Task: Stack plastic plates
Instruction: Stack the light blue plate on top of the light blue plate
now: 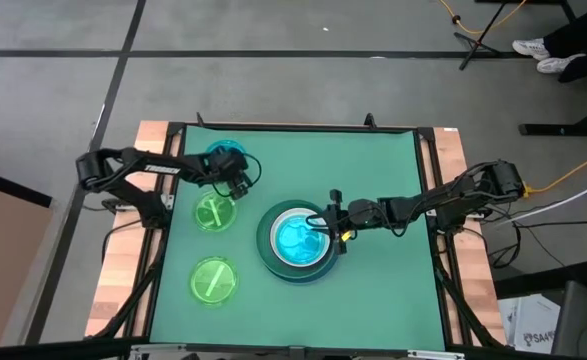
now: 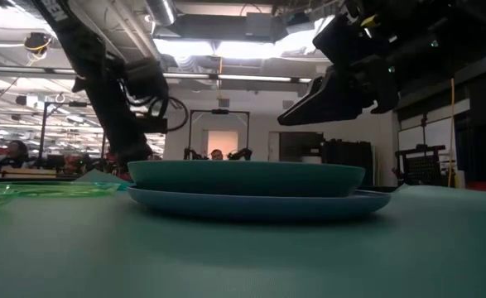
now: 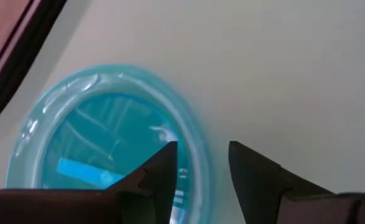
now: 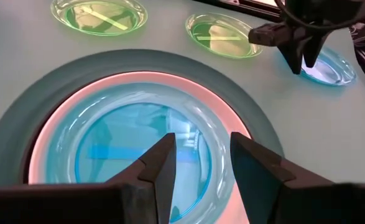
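A stack stands at the table's middle: a large blue plate (image 1: 269, 262) at the bottom, then a dark green one (image 1: 264, 232), a white one (image 4: 45, 134) and a small cyan one (image 1: 298, 240) on top. No black plate shows. My right gripper (image 1: 330, 222) is open above the stack's right rim, clear of it in the low view (image 2: 296, 112). A second cyan plate (image 1: 225, 156) lies flat at the far left. My left gripper (image 1: 241, 182) is open at that plate's near-right rim, one finger over its inside and one outside. Two lime-green plates (image 1: 214, 212) (image 1: 214, 281) lie flat at the left. My left gripper's fingers (image 3: 163, 171) stand on either side of the far-left cyan plate's rim (image 3: 198, 158), pointing down at it. I cannot tell whether they touch it. The plate lies flat on the table.
The green mat (image 1: 383, 180) lies bare to the right of the stack and along the near edge. Wooden table borders (image 1: 123, 270) flank the mat. Cables and stands sit on the floor beyond the table's right side.
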Controlling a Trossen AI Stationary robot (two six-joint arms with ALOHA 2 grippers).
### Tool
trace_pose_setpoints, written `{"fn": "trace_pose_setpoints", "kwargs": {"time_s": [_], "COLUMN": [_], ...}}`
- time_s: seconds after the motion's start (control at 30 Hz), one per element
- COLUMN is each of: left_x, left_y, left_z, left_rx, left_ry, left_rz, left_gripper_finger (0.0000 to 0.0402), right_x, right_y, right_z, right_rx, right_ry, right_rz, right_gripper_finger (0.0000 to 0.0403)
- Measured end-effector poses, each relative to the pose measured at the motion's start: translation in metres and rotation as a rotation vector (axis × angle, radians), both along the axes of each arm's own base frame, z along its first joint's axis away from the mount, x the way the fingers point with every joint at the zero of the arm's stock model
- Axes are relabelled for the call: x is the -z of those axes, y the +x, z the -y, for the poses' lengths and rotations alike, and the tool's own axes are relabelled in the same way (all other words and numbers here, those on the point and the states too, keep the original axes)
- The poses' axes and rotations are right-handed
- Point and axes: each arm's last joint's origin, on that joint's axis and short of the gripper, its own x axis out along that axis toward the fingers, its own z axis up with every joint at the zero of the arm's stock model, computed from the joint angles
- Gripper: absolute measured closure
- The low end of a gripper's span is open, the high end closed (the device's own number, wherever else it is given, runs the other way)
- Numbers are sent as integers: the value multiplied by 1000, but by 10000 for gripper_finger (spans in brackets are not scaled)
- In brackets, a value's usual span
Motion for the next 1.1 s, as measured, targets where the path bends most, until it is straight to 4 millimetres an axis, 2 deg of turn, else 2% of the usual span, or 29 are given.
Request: {"fn": "trace_pose_setpoints", "kwargs": {"time_s": [0.2, 0.4, 0.53, 0.8, 0.97, 1.1], "left_x": [10, 11, 11, 12, 11, 8], "left_y": [-3, -3, -3, -5, -3, 2], "left_z": [-12, -16, -16, -17, -14, -2], "left_rx": [-47, -61, -50, -69, -59, -11], "left_ry": [-18, -8, 9, 61, 77, 87], "left_rz": [-27, -14, -28, -78, -86, -83], "left_gripper_finger": [264, 269, 298, 392, 399, 400], "right_x": [0, 0, 0, 1, 0, 0], "right_y": [0, 0, 0, 0, 0, 0], "right_z": [0, 0, 0, 0, 0, 0], "right_rx": [0, 1, 1, 2, 4, 8], "right_ry": [2, 2, 2, 3, 7, 14], "right_rz": [0, -1, -2, -5, -5, -4], "right_gripper_finger": [260, 260, 260, 260, 260, 260]}}
